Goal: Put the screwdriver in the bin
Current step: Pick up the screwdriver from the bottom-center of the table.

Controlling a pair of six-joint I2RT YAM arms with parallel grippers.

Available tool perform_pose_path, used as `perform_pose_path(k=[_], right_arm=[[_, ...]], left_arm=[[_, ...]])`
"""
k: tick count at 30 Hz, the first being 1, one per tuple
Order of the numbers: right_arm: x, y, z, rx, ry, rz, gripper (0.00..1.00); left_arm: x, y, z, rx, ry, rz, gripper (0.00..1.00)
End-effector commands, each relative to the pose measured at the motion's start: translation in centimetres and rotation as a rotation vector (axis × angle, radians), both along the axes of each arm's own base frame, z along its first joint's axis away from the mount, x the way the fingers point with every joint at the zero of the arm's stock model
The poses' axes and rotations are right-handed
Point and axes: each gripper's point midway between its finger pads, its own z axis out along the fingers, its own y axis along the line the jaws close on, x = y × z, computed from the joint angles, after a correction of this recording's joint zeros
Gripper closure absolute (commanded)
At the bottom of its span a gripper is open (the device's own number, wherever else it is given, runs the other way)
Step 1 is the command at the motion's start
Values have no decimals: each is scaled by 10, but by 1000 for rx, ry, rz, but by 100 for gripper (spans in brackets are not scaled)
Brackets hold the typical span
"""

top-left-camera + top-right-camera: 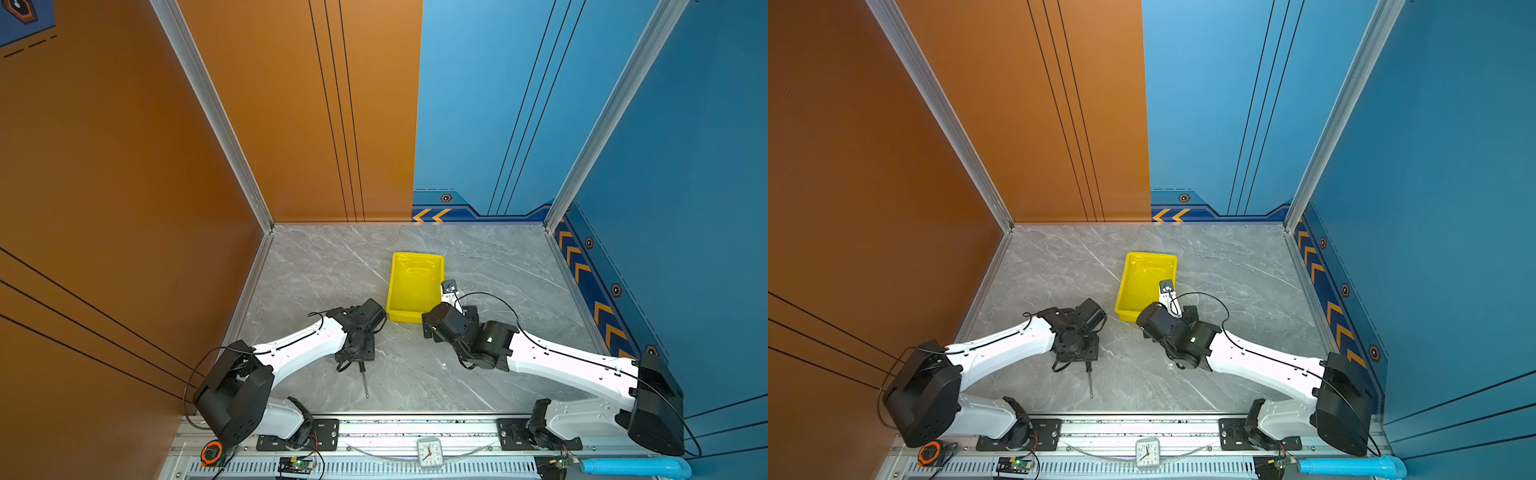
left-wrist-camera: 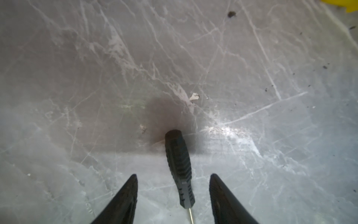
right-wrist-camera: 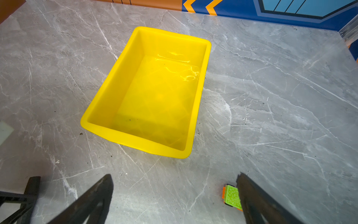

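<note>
The screwdriver (image 2: 179,166) lies flat on the grey marble table, black ribbed handle between the fingers of my left gripper (image 2: 173,175). The jaws stand open, with a gap on each side of the handle. In both top views the left gripper (image 1: 358,353) points straight down and hides the handle, so only the thin silver shaft (image 1: 365,384) (image 1: 1090,384) shows, pointing to the table's front. The yellow bin (image 1: 413,286) (image 1: 1144,282) (image 3: 155,93) stands empty at mid-table. My right gripper (image 3: 174,175) hovers open above bare table before the bin's near end.
A small green-and-orange toy car (image 3: 231,196) sits on the table against the right gripper's finger. Orange and blue walls close the table on three sides. A clock (image 1: 429,453) and a blue tube (image 1: 636,467) lie on the front rail.
</note>
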Motion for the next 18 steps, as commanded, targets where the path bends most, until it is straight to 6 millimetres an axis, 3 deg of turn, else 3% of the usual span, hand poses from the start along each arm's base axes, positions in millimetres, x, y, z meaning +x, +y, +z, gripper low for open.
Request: perform_pose_path(k=[1, 18], right_arm=[[-5, -12, -1, -34, -4, -15, 0], [-3, -13, -3, -50, 9, 5, 0]], left_arm=[[-1, 1, -7, 29, -3, 14, 43], [-8, 4, -26, 54, 18, 54, 63]])
